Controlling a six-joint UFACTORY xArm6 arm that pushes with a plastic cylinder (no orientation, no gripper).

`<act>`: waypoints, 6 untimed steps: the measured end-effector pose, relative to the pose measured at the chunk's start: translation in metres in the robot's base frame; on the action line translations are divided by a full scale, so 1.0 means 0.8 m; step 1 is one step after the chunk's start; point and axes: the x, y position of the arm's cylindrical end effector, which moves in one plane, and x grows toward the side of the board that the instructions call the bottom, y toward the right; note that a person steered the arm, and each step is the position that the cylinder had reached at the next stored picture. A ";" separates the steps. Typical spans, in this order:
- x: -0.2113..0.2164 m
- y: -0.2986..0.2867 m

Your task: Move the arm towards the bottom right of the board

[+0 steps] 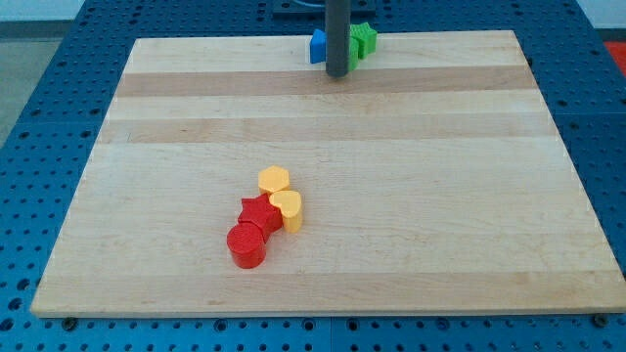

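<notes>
My tip (337, 74) rests on the wooden board (323, 166) near its top edge, just right of centre. The rod stands in front of a blue block (318, 46) and a green block (365, 39), hiding part of each; their shapes cannot be made out. Lower down, left of centre, lies a tight cluster: a yellow hexagon (274, 180), a yellow heart (287, 208), a red star (258, 212) and a red cylinder (246, 244). My tip is far above this cluster and far from the board's bottom right corner.
The board lies on a blue perforated table (39, 78) that shows on all sides. The arm's dark base (298, 6) is at the view's top.
</notes>
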 end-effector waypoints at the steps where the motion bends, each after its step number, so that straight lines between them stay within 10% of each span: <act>1: -0.011 0.004; 6: 0.192 0.251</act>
